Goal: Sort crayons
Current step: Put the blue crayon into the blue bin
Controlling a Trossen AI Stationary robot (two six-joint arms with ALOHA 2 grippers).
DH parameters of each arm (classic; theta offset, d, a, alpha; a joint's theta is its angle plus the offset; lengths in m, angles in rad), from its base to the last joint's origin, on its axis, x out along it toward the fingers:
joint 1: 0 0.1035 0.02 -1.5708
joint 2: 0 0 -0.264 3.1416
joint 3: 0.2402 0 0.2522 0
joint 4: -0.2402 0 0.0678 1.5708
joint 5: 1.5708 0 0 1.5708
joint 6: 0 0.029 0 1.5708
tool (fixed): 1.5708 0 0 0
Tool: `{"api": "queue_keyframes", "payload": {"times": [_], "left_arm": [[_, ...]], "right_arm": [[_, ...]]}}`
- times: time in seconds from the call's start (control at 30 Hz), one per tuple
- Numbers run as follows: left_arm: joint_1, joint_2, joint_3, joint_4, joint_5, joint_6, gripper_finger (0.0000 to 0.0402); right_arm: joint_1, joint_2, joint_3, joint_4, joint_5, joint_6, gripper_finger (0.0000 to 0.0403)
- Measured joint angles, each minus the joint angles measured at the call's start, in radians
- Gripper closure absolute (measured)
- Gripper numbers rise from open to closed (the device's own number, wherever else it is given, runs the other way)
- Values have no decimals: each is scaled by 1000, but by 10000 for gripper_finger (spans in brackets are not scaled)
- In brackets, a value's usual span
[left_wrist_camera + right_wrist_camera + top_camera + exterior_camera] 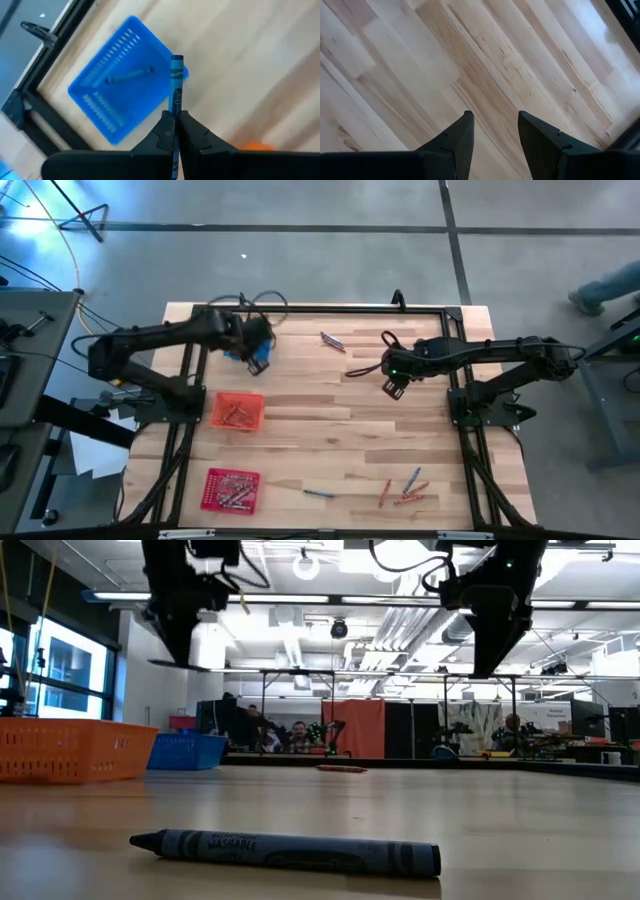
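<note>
My left gripper (260,365) hangs over the near-right corner of the blue basket (120,97), shut on a blue crayon (176,82). One greyish crayon (129,76) lies inside that basket. My right gripper (495,120) stands open above bare wood right of the table's middle (393,388). Loose crayons lie flat on the table: a small bunch near the far edge (332,340), a blue one (318,493) and a small cluster (405,488) by the near edge. The low view shows a dark grey-blue crayon (290,850) lying close in front. My left gripper pinches the blue crayon between its two fingers, part-way along its wrapped shaft (175,112). The crayon lies along the fingers and sticks out past their tips, pointing steeply down. It is lifted clear, its free end (177,60) over the basket's rim.
An orange basket (238,410) with crayons stands near the table's left, and a red basket (231,490) with crayons at the near left. A dark frame (300,310) runs along the far edge and down both sides. Bare wood lies across the table's middle.
</note>
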Motion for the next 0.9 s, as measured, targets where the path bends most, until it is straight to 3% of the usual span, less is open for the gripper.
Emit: {"api": "queue_keyframes", "payload": {"times": [0.3,0.47,0.9], "left_arm": [[293,58,-97,225,135,229,401],[394,148,-114,226,167,281,401],[412,246,-113,236,183,337,382]], "right_arm": [[0,0,0,68,0,-16,254],[0,0,0,70,0,-26,254],[1,0,0,73,0,-15,254]]}}
